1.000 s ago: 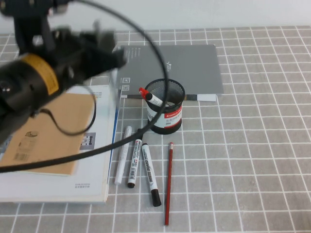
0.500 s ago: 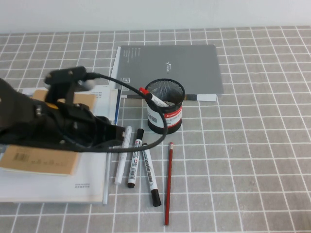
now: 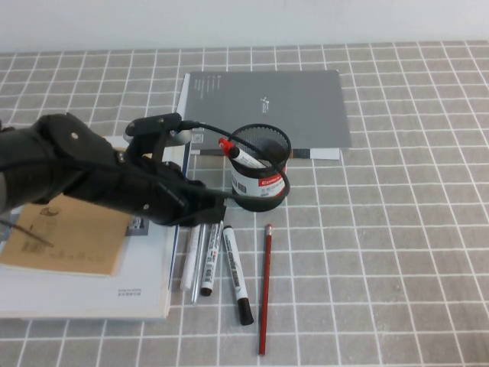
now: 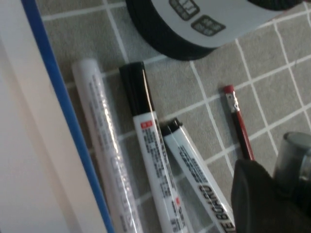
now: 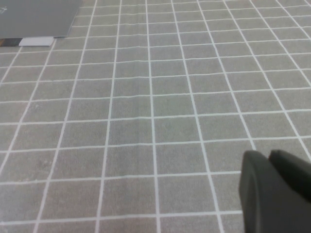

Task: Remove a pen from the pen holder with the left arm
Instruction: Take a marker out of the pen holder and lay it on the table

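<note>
Desk (image 3: 397,229), grey tiles, carrying everything below. Grey folder (image 3: 267,107), flat at the far side. White book (image 3: 145,283) at my left, a tan notebook (image 3: 69,237) lying on it. My left arm (image 3: 69,164), stretched low across both. Pen holder (image 3: 260,186), black mesh, upright just in front of the folder, with a red-capped marker (image 3: 241,155) leaning inside. Red pencil (image 3: 265,290), two black-capped markers (image 3: 235,277), white pen (image 3: 187,260), side by side on the desk before the holder. My left jaws (image 3: 214,208), just beside the holder's base, clamped on a grey pen (image 3: 199,267) above those. My right jaws (image 5: 274,189), over bare tiles; apart or together, I cannot tell.
</note>
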`<action>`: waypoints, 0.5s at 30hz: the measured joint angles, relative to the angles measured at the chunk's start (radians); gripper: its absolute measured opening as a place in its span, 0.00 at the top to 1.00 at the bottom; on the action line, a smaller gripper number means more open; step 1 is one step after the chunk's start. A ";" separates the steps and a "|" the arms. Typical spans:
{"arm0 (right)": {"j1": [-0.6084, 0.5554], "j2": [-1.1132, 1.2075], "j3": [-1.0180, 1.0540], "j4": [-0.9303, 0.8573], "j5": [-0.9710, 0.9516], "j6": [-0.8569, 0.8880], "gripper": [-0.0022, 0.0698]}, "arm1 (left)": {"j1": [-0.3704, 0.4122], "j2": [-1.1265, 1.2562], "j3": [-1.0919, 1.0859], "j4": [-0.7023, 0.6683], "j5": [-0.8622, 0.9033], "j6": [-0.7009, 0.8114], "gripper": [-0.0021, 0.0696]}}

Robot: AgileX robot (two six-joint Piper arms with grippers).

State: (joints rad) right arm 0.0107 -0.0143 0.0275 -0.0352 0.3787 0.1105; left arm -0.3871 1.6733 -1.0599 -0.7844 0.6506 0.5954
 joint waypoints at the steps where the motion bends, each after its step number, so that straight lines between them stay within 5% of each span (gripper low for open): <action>1: 0.000 0.000 0.000 0.000 0.000 0.000 0.99 | 0.000 0.017 -0.013 -0.002 -0.002 0.002 0.90; 8: 0.000 0.000 0.000 0.000 0.000 0.000 0.99 | 0.000 0.100 -0.057 -0.005 -0.015 0.013 0.79; 15: 0.000 0.000 0.000 0.000 0.000 0.000 0.99 | 0.000 0.115 -0.067 0.011 -0.061 0.021 0.54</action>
State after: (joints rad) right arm 0.0107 -0.0143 0.0275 -0.0352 0.3787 0.1105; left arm -0.3871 1.7888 -1.1265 -0.7731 0.5897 0.6166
